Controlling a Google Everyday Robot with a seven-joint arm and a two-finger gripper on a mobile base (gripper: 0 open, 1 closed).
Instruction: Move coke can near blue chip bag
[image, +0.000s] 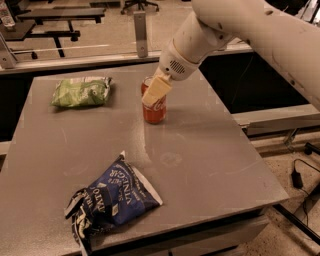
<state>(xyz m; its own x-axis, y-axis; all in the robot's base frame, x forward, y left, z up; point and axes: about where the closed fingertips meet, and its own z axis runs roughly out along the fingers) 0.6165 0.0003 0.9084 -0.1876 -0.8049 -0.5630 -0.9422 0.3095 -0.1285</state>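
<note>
The coke can (154, 111) is red with white script and stands upright on the grey table (210, 150), towards the back and near the middle. My gripper (153, 98) comes down from the upper right on the white arm and sits right at the can's top, covering part of its upper front. The blue chip bag (111, 198) is dark blue with white lettering. It lies flat near the table's front edge at the left, well apart from the can.
A light green snack bag (81, 91) lies at the back left of the table, to the left of the can. The table's right and front edges drop off to the floor, where cables (300, 175) lie at the right. Benches stand behind the table.
</note>
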